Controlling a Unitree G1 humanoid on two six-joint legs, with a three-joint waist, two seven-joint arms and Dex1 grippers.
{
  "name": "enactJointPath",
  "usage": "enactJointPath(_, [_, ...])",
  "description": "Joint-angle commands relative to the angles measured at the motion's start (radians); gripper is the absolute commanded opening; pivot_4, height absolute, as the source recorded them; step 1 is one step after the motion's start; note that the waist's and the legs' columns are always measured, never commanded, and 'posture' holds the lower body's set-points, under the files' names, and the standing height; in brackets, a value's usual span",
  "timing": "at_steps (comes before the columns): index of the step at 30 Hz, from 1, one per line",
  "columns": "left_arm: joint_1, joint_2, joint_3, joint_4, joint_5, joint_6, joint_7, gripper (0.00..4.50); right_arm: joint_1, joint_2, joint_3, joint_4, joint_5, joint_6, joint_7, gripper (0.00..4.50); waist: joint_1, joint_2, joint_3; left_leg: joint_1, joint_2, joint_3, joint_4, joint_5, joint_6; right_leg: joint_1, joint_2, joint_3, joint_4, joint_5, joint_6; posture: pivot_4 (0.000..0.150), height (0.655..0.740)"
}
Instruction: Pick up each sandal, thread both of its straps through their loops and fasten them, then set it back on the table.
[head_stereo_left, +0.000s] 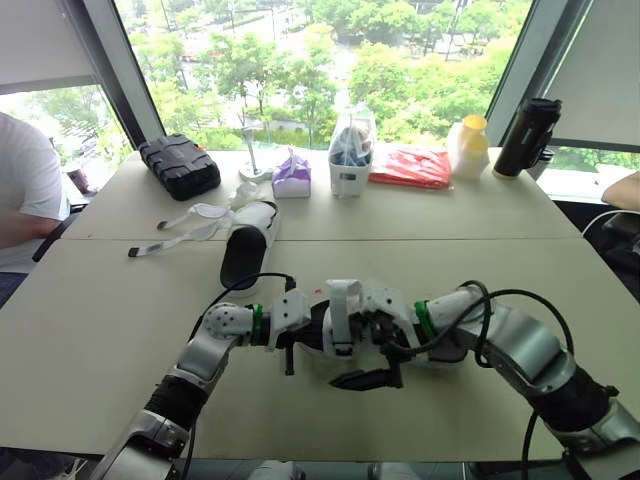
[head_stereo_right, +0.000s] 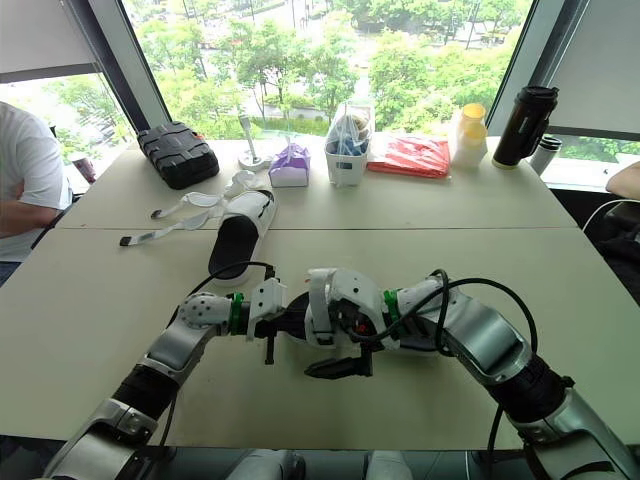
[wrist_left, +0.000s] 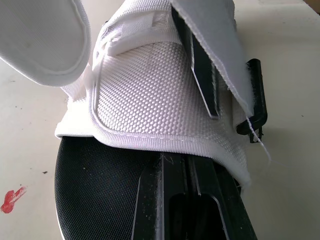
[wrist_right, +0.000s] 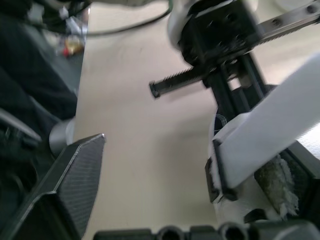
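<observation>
White mesh sandal with black footbed (head_stereo_left: 345, 312) near front edge of beige table (head_stereo_left: 100, 330), left gripper (head_stereo_left: 305, 326) clamped on it, right gripper (head_stereo_left: 368, 379) spread apart, wide tabletop either side.

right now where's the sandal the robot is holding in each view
left eye: sandal low centre of the picture
right eye: sandal low centre, just left of middle
left wrist: sandal close up, white woven upper over black insole
right wrist: sandal's white strap, close up
shared landmark: tan table beneath it
</observation>
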Motion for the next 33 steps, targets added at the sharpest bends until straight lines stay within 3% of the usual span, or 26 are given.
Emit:
enactJointPath(1, [0.041,-0.001,-0.083,0.077,0.070,0.024,-0.013,0.00,-0.053,0.038,-0.106,0.030,0.071,0.098,-0.047,4.49,0.002,0.000,0.000,0.000,0.000,0.000,0.000,0.000,0.000,0.000,0.000,0.000,0.000,0.000,0.000,0.150,0.7400])
enactJointPath(13, [0.040,0.003,-0.074,0.081,0.072,0.019,-0.011,0.00,-0.069,0.109,-0.137,0.070,0.157,0.250,-0.092,4.49,0.003,0.001,0.000,-0.002,-0.003,-0.001,-0.001,-0.001,0.001,-0.002,-0.002,0.000,0.000,0.000,0.000,0.150,0.7400])
enactJointPath(16, [0.041,0.005,-0.074,0.080,0.072,0.019,-0.010,0.00,-0.070,0.120,-0.145,0.065,0.179,0.272,-0.103,3.73,0.002,0.001,0.000,-0.002,-0.003,-0.001,-0.001,-0.001,0.001,-0.002,-0.002,0.000,0.000,0.000,0.000,0.150,0.7400])
enactJointPath(23, [0.039,0.000,-0.076,0.082,0.072,0.019,-0.009,0.00,-0.072,0.145,-0.169,0.059,0.223,0.307,-0.141,0.23,0.002,0.001,0.000,-0.002,-0.003,-0.001,-0.001,-0.001,0.001,-0.002,-0.002,0.000,0.000,0.000,0.000,0.150,0.7400])
enactJointPath(33, [0.039,0.000,-0.079,0.082,0.073,0.019,-0.010,0.00,-0.032,0.097,-0.106,0.020,0.215,0.301,-0.145,0.10,0.002,0.001,0.000,-0.001,-0.003,-0.001,-0.001,-0.001,0.001,-0.002,-0.002,-0.001,0.000,0.000,0.000,0.150,0.7400])
